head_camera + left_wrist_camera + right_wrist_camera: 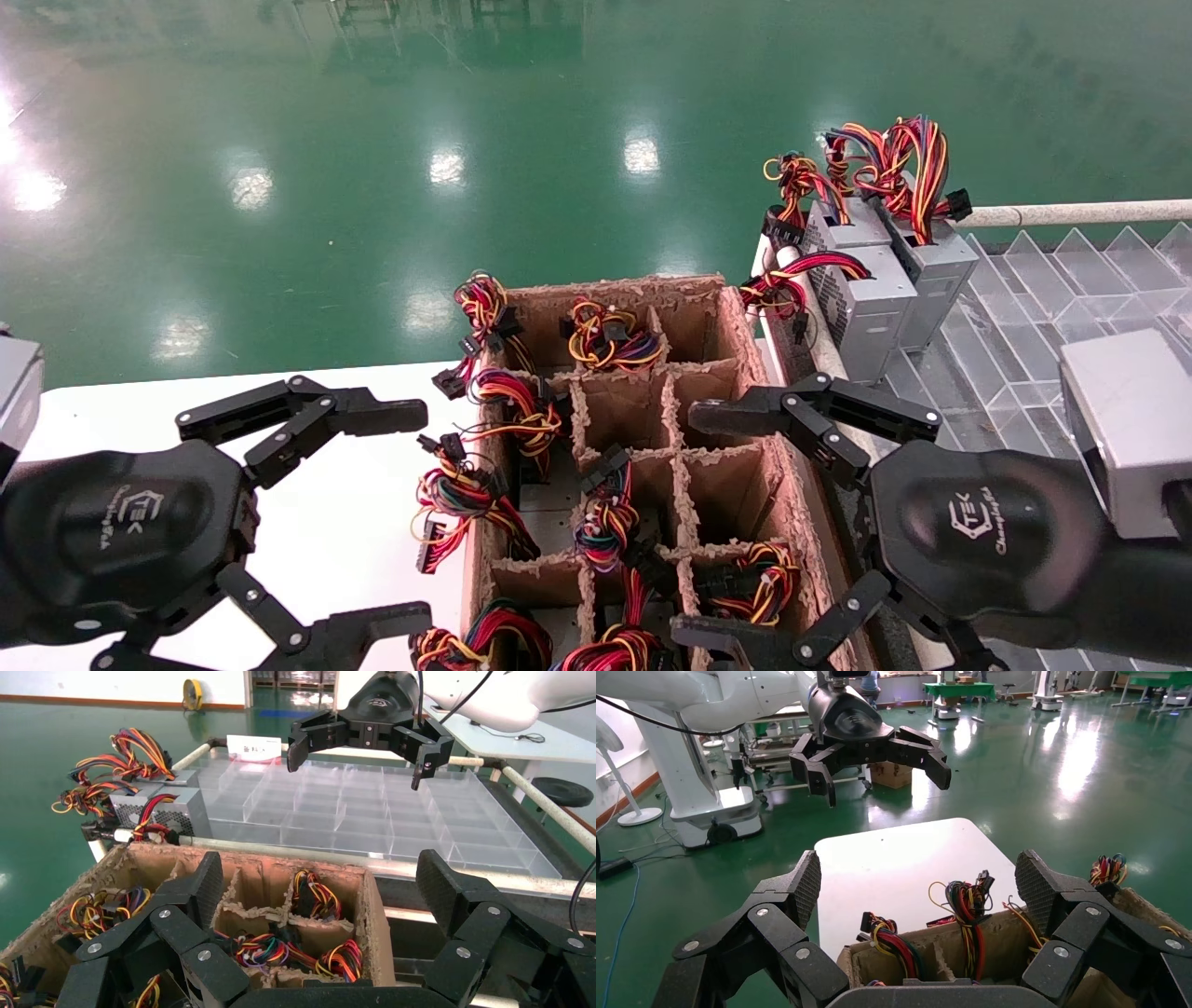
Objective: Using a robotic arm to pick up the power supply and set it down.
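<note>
Hovering above the right edge of the cardboard box [726, 308], the right gripper [708, 522] has its fingers spread wide and grasps nothing. The left gripper [410, 508] hangs just off the box's left side, over the white table [112, 401], its fingers likewise released and empty. The box is split by cardboard dividers into cells, several holding grey units with tight bundles of coloured wires [605, 340]. The power supply [931, 266], with its big loose loop of red, orange and yellow wires, stands beyond the box's far right corner, at the near corner of the clear plastic divider tray [1071, 280], touching a similar grey box [866, 298] that sits between it and the cardboard box. In the left wrist view the power supply [181, 778] appears just past the box [372, 924], behind the grey unit, well apart from both grippers.
</note>
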Robot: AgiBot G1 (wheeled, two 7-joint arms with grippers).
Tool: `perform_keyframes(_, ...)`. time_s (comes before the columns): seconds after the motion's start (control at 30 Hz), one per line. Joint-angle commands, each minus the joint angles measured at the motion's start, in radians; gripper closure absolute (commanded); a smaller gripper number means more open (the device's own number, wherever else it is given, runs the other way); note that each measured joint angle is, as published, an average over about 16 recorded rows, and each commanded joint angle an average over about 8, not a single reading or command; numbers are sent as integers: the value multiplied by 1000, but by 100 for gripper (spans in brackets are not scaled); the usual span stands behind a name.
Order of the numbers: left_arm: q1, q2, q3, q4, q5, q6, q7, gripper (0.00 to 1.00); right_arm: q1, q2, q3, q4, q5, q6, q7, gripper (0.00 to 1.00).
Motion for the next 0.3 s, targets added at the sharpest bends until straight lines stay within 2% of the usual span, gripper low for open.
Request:
perform_keyframes(0.03,0,0,0,0,0,0,0,0,0,0,0,0,0,0,0,0)
perform_keyframes(0.3,0,0,0,0,0,0,0,0,0,0,0,0,0,0,0,0)
